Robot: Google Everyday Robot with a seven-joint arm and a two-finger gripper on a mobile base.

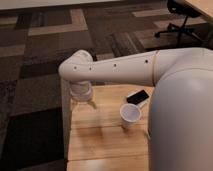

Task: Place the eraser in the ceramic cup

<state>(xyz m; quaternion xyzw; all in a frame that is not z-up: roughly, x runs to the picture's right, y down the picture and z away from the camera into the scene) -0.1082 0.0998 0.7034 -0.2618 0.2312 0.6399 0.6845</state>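
The eraser (pixel 138 96), a thin flat black slab, lies on the wooden table (pixel 100 145) at its far side, just left of my arm's bulky white body. The ceramic cup (pixel 129 114), small and white with a round rim, stands upright just in front of the eraser. My gripper (pixel 83 104) hangs from the wrist over the table's far left corner, well left of the cup. It points down and is open, with nothing between its fingers.
My white arm (pixel 120 70) stretches across the view above the table's far edge, and its large body (pixel 182 120) covers the table's right side. A white flat piece (pixel 144 103) peeks out beside the eraser. An office chair (pixel 182 20) stands on the patterned carpet at the far right.
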